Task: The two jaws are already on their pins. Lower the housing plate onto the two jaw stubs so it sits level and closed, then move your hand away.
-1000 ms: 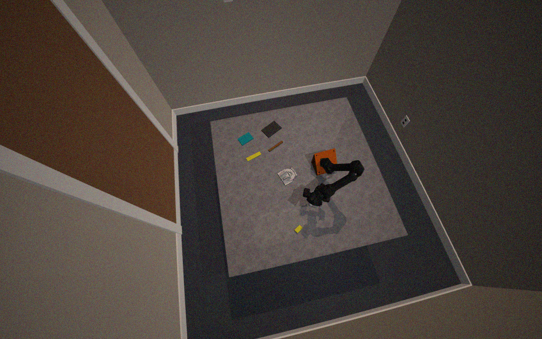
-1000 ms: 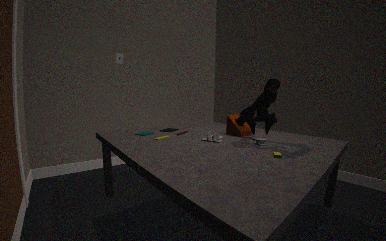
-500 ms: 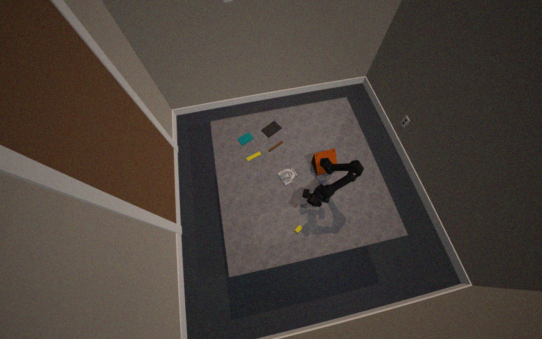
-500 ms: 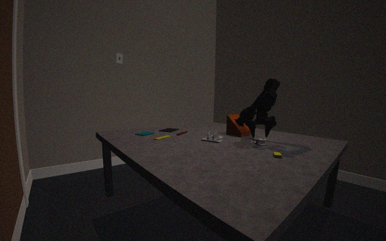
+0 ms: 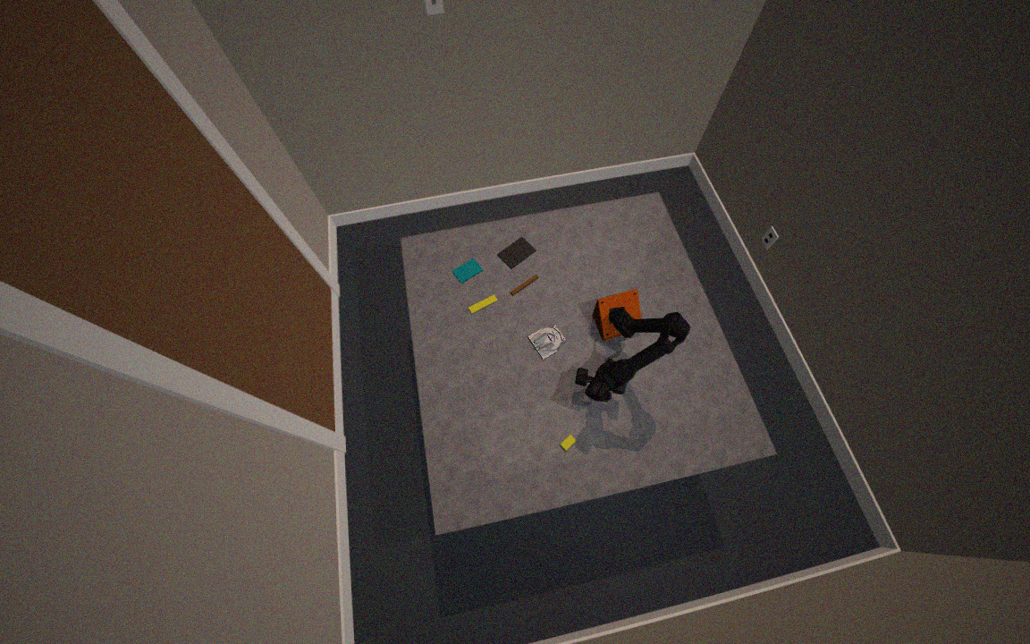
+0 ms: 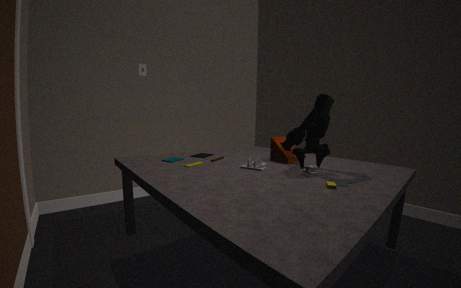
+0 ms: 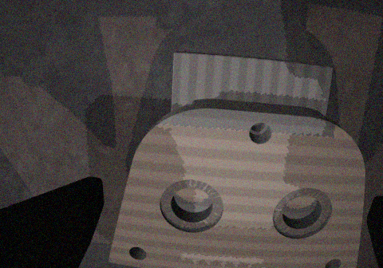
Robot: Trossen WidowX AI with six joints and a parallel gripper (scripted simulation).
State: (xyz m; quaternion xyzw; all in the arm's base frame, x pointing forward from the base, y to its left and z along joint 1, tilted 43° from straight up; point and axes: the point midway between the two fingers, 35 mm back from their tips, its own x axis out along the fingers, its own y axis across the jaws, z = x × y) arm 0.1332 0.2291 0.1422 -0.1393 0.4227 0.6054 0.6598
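Observation:
The housing plate [image 6: 311,166] [image 7: 235,164] is pale, with a rounded edge, two large ringed holes and several small holes. It rests flat on a pale ribbed stand [image 7: 227,72]. My gripper [image 6: 310,168] [image 7: 242,204] is open and low over it, with one finger on each side of the plate and nothing held. In the top view the arm hides the plate. The pale base [image 5: 536,344] [image 6: 256,169] with the two jaws [image 5: 548,339] stands apart, nearer the table's middle. The jaws stick up from it, with no plate over them. How they sit on their pins is too small to tell.
The arm's foot is at the orange wedge [image 5: 630,300] [image 6: 277,154]. A yellow block [image 5: 568,443] [image 6: 331,185] lies on the plate's other side. Farther off lie a yellow bar [image 5: 483,304] [image 6: 193,164], a brown bar [image 5: 524,284], a teal tile [image 5: 468,270] and a dark tile [image 5: 516,252].

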